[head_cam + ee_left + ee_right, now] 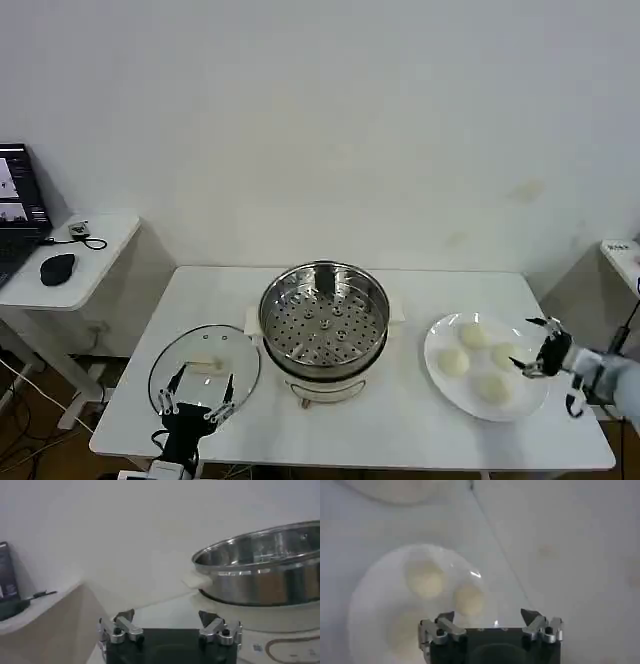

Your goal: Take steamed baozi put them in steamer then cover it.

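Hovering at the plate's (pixel 436 372) three o'clock edge, the right gripper (pixel 533 350) has its fingers spread and empty, lined up toward the steamed baozi (pixel 477 361), four buns clustered on the plate and none lifted yet. That approach from the outer side probably leaves a clear path across to the steamer (pixel 323 318), which sits open at table centre with its perforated tray bare (ready to receive them). The glass lid (pixel 204 364) lies flat at the steamer's eight o'clock, presumably parked within the left arm's reach for the final covering; the left gripper (pixel 196 397) waits at the lid's near edge, fingers apart, holding nothing. No brand, label or writing is legible anywhere.
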`<state>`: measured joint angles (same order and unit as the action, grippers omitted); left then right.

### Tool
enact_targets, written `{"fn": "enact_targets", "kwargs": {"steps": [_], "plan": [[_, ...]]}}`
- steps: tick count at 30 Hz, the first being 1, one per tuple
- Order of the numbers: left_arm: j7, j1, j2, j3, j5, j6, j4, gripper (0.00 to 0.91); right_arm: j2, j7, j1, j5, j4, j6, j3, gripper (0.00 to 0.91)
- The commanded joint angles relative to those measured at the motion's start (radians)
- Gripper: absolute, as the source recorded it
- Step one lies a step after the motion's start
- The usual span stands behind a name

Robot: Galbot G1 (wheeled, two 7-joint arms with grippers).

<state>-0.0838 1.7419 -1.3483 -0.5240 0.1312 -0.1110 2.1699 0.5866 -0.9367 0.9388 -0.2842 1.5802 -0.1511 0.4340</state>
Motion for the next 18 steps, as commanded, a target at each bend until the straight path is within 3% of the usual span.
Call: {"fn": "enact_targets", "kwargs": {"steps": [1, 6, 12, 18], "plan": [[0.015, -0.003, 0.0, -0.003, 0.021, 0.006, 0.0, 0.907, -0.148, -0.219, -0.467, -0.052, -0.246, 0.078, -0.416, 0.907], [0.016, -0.014, -0.014, 0.0, 0.038, 0.005, 0.006, 0.907, -0.072, -0.269, -0.741, -0.036, -0.392, 0.118, -0.758, 0.907], [0.019, -0.022, -0.023, 0.001, 0.048, 0.004, 0.015, 0.907, 0.004, -0.308, -0.791, -0.048, -0.461, 0.113, -0.884, 0.907], [0.018, -0.016, -0.027, 0.0, 0.051, 0.006, 0.021, 0.907, 0.055, -0.273, -0.79, -0.032, -0.516, 0.117, -0.924, 0.907]]}}
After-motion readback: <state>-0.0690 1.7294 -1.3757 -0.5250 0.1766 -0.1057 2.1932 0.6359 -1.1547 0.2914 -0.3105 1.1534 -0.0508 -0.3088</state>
